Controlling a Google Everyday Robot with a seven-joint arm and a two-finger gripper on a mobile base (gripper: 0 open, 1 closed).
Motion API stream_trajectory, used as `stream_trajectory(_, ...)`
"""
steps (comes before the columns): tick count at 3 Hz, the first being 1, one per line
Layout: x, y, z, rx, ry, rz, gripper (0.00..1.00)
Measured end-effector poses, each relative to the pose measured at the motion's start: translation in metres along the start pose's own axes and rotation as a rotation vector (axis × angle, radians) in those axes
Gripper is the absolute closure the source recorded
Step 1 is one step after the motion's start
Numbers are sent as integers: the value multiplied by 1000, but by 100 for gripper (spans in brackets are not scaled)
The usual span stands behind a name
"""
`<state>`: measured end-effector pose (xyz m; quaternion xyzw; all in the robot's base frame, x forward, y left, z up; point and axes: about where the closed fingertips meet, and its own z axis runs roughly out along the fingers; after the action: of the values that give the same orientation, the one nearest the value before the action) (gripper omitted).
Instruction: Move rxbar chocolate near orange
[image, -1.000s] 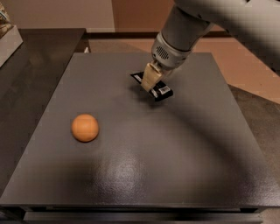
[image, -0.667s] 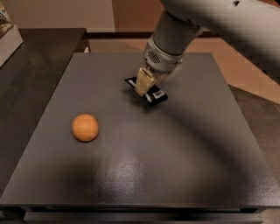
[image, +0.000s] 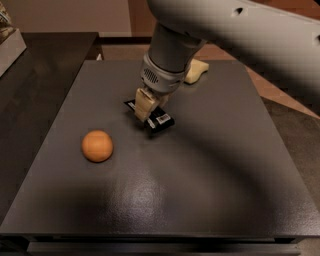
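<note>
The rxbar chocolate (image: 159, 120) is a small black bar with a white barcode patch, held near the middle of the dark grey table (image: 200, 180). My gripper (image: 146, 107) comes down from the grey arm above and is shut on the bar, covering its middle. The bar's ends stick out on both sides of the fingers (image: 143, 104). The orange (image: 97, 145) is a round orange fruit on the table, to the left of the bar and a little nearer, about a bar's length from the gripper.
A pale yellow sponge (image: 197, 71) lies at the back of the table, partly behind the arm. A white box edge (image: 9, 40) shows at the far left on a darker counter. The table's front edge runs along the bottom.
My gripper has carried the bar to the left and toward the front, closer to the orange. The arm now fills more of the top, and the sponge behind it has come into view.
</note>
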<state>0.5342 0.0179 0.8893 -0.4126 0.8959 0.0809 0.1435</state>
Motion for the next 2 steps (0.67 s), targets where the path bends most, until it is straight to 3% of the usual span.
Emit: stream_trajectory(2,0,32,17,-18,63,46,100)
